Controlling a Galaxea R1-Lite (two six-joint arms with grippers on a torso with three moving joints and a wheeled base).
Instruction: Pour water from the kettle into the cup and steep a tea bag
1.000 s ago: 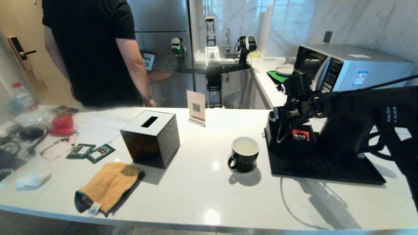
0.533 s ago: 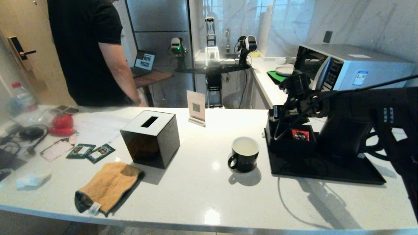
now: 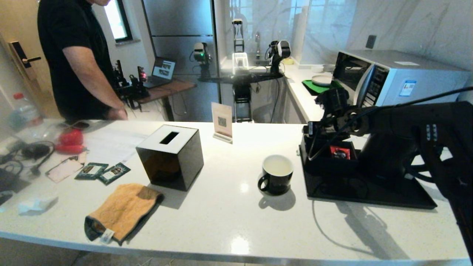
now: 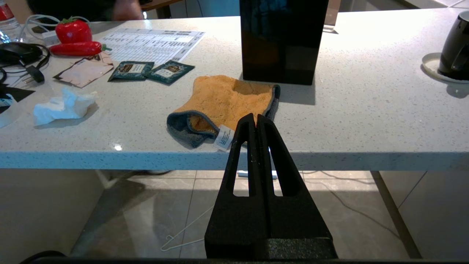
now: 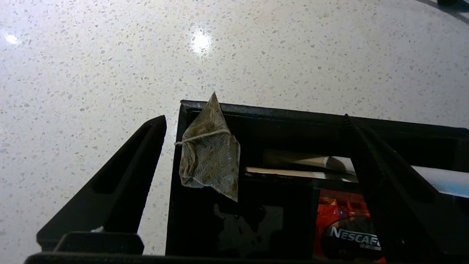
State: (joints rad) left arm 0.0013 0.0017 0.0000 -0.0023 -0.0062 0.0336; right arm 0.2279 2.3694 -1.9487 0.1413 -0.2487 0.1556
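The right hand hangs over the far left corner of the black organiser box at the right side of the table, fingers spread wide, holding nothing. Seen from the right wrist, the tea bag sits draped against the box's corner wall, between the two fingers but much closer to one of them than to the other. Its long axis runs from a pointed tip at the rim down into the box, with a white string looped across its middle. A red Nescafe packet lies deeper in the same box.

The cup stands on the table just left of the black tray, its white interior showing; whether water is in it cannot be told. The kettle stands on the tray, largely hidden behind the right arm.

The left hand is parked above table height, just in front of the near edge, fingers pressed together and empty, by the orange cloth. The right hand is clearly the nearer one; the grasp likely calls for centring over the sachet before closing.
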